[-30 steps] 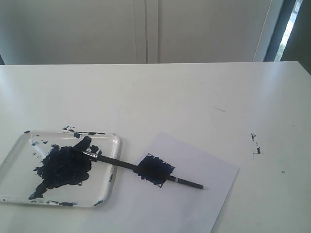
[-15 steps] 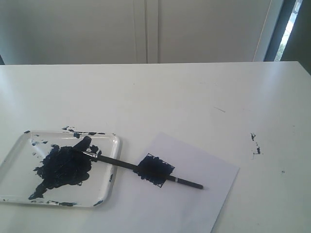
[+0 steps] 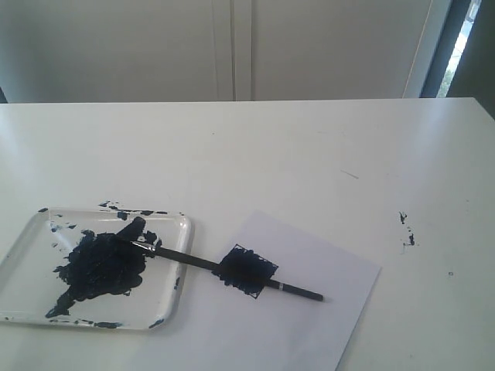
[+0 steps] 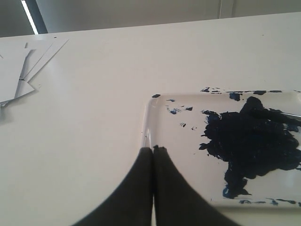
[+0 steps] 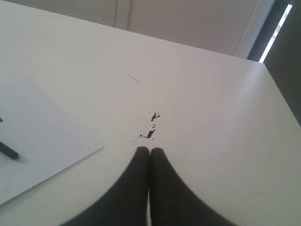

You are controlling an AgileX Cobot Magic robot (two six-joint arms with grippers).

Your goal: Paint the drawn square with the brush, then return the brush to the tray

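The black brush lies across the table, its painted tip in the clear tray and its handle end on the white paper. It crosses the drawn square, which is filled with dark paint. The tray holds a big dark blue-black blotch. Neither gripper shows in the exterior view. My left gripper is shut and empty, hovering at the tray's edge. My right gripper is shut and empty above bare table, beside the paper's corner.
Small dark paint specks mark the white table right of the paper; they lie just ahead of the right gripper. A loose stack of white sheets lies off to one side in the left wrist view.
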